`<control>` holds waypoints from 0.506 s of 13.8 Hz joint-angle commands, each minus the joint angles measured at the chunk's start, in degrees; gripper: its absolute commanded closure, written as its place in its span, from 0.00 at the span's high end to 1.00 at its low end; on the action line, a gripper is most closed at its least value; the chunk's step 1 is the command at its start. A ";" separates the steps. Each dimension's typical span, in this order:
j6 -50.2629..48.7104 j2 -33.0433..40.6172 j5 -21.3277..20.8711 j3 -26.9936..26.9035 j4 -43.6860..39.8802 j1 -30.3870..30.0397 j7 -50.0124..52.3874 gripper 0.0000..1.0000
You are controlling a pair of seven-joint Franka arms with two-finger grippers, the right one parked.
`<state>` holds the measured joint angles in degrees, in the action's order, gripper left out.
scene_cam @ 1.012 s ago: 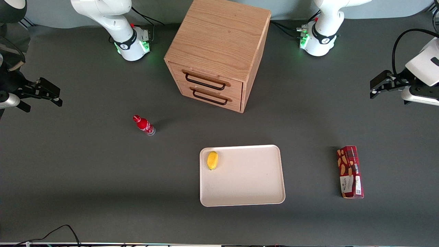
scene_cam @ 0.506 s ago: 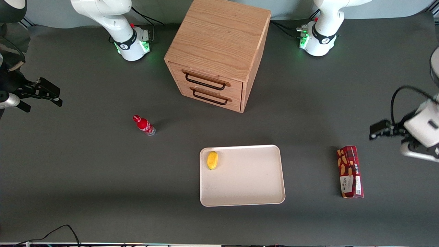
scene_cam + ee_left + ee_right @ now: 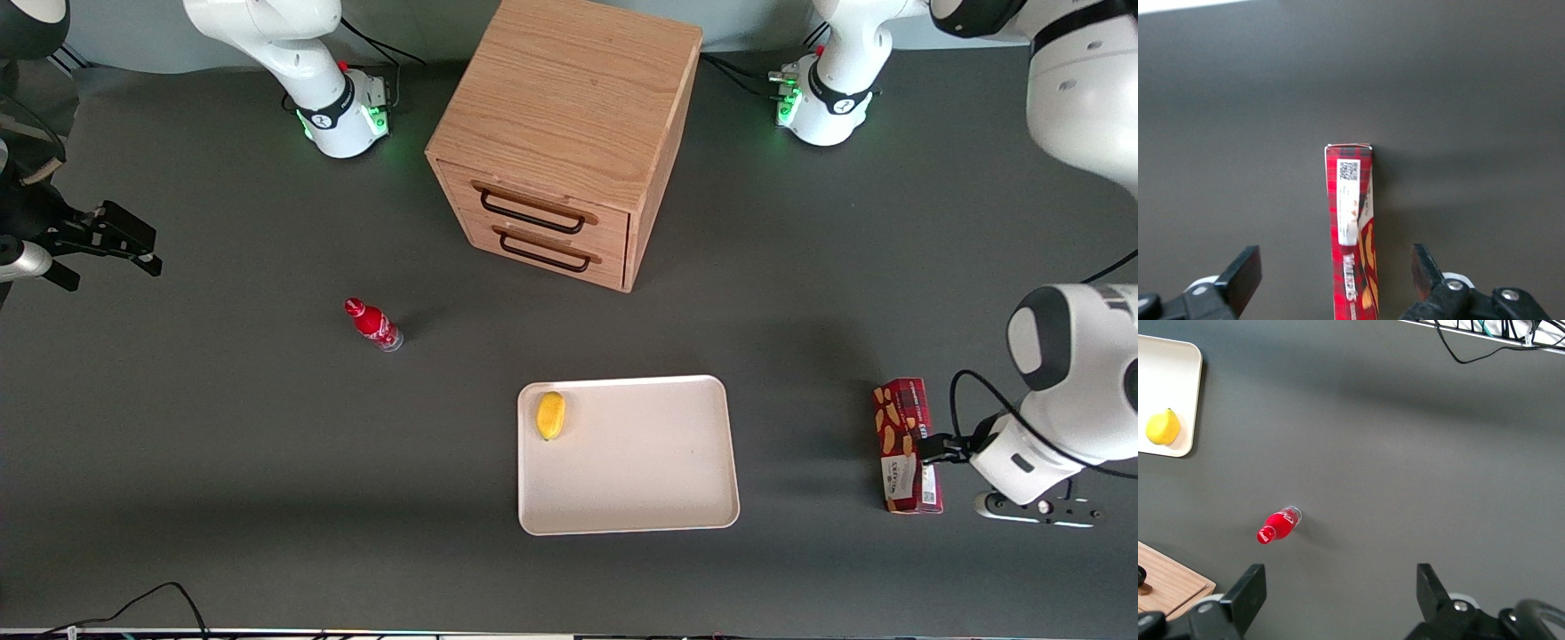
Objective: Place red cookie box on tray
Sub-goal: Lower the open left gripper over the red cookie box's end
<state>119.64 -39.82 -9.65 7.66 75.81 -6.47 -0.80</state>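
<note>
1. front view: the long dark-red cardboard cookie box (image 3: 908, 445), with its white label patch at the end nearer the camera, lies on the grey table toward the working arm's end, well apart from the cream-white rectangular tray (image 3: 628, 454). the black two-finger gripper (image 3: 933, 448), higher and farther from the camera half a second ago, has come down but is still well above the box.
2. left wrist view: the fingers (image 3: 1241, 277) are spread wide above the box (image 3: 1351, 230); its white label shows a qr code.

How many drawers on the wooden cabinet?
2, stacked on the wooden cabinet front: upper drawer, lower drawer beneath it, both shut, each with a dark handle. The gripper is open, fingers still well above the red cookie box, away from both.
</note>
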 commanded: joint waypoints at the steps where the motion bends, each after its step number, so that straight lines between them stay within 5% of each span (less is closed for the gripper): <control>1: 2.52 -3.15 -1.34 -0.81 -1.28 0.31 1.95 1.00; 7: 10.26 -8.95 -1.51 -1.16 -0.22 0.49 2.47 1.00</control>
<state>127.84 -46.98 -10.11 6.90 76.01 -6.46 0.36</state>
